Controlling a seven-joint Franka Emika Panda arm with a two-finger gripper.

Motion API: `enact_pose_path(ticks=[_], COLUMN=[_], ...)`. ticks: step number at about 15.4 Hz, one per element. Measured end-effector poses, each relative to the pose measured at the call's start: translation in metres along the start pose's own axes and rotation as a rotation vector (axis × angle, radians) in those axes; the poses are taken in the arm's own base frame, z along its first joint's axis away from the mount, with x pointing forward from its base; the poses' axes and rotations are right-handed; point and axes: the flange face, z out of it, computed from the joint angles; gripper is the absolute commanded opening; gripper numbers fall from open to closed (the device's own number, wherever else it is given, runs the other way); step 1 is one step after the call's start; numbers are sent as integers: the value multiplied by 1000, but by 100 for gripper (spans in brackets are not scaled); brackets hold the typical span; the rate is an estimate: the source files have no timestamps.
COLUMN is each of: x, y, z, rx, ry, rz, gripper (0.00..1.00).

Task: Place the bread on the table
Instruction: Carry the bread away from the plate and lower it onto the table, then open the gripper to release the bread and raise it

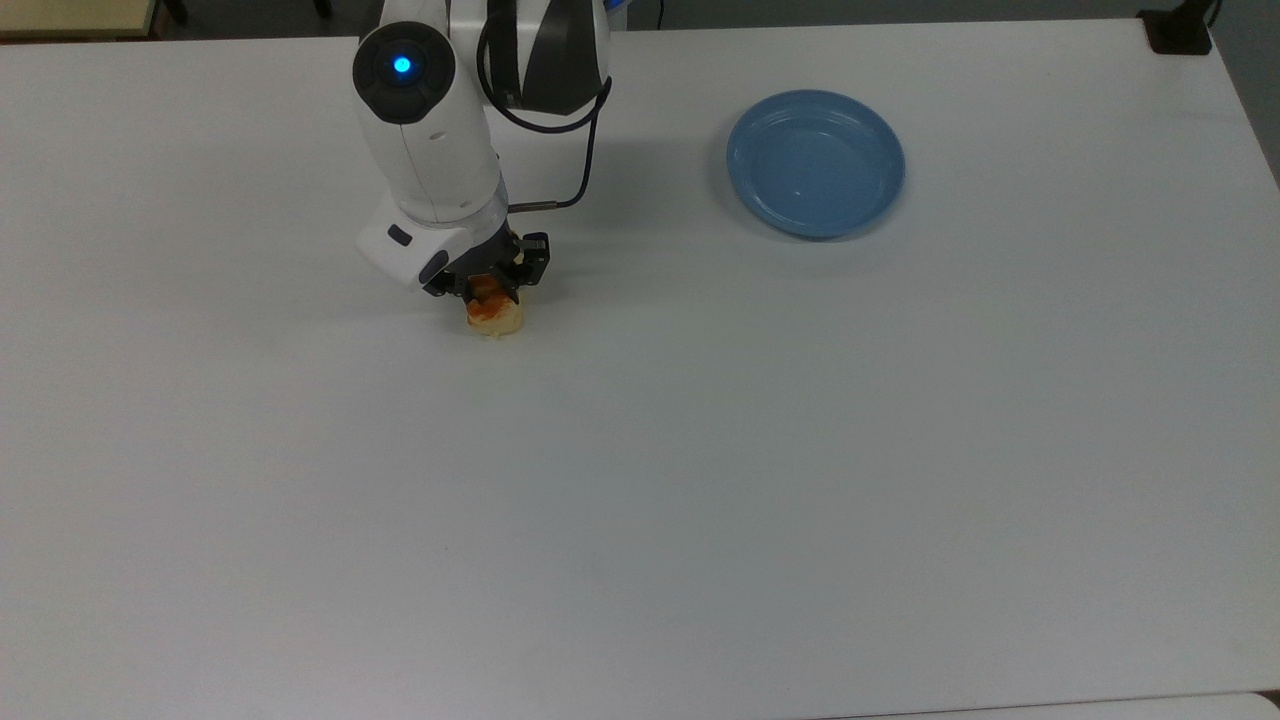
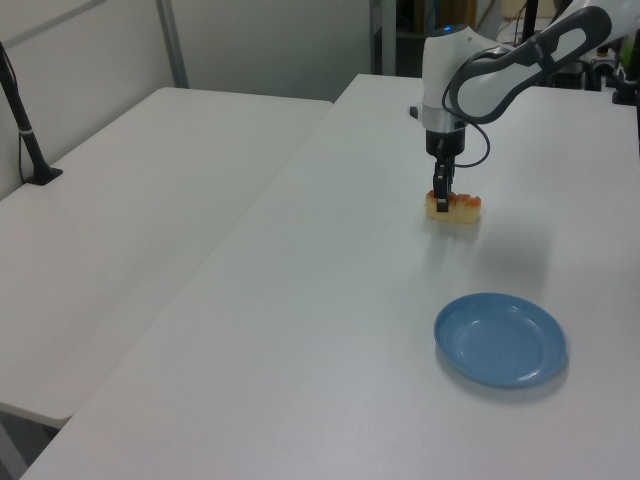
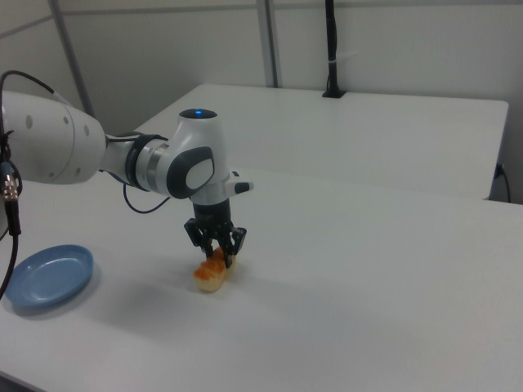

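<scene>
Top view shows the arm's white wrist reaching down over the table (image 1: 700, 480), with the gripper (image 1: 487, 293) pointing straight down and its black fingers clamped on the bread (image 1: 495, 316). From this camera the wrist housing hides most of the fingers and the far half of the loaf, so just the near end, pale tan with an orange-brown glazed top, pokes out below the claw. The blue plate (image 1: 815, 162) sits well apart, toward the top view's right, with nothing on it.

In the left view the gripper (image 2: 441, 196) grips the bread (image 2: 453, 206) near one end, and the rest of the loaf stretches toward the left view's right, its glazed bumps facing up. The loaf's underside appears to sit at the table (image 2: 330, 300) surface, though whether it truly touches is hard to make out. The plate (image 2: 500, 338) lies nearer this camera.

In the right view the gripper (image 3: 216, 249) comes down on the bread (image 3: 211, 276), which is seen end-on and partly covered by the fingers; a soft shadow lies just beside it on the table (image 3: 368, 310). The plate (image 3: 46, 275) rests near the right view's left edge, partly crossed by a dark cable (image 3: 11, 237).
</scene>
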Motion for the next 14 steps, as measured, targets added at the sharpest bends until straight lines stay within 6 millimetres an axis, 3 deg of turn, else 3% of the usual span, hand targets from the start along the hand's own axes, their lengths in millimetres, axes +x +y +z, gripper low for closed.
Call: enact_pose_path(ticks=[1,4,7,11,13,14], x=[1,5,12,8,-7,-14], y=[1,10,21,22,18,16], z=[-2,-13,-48,-133,-192,-212], rx=[-1,-6,-12,-26,-40,-46], ry=[3,29,44,43,53,51], rz=[2,25,115,243,294,309], gripper=[100,100,100,100,100,100])
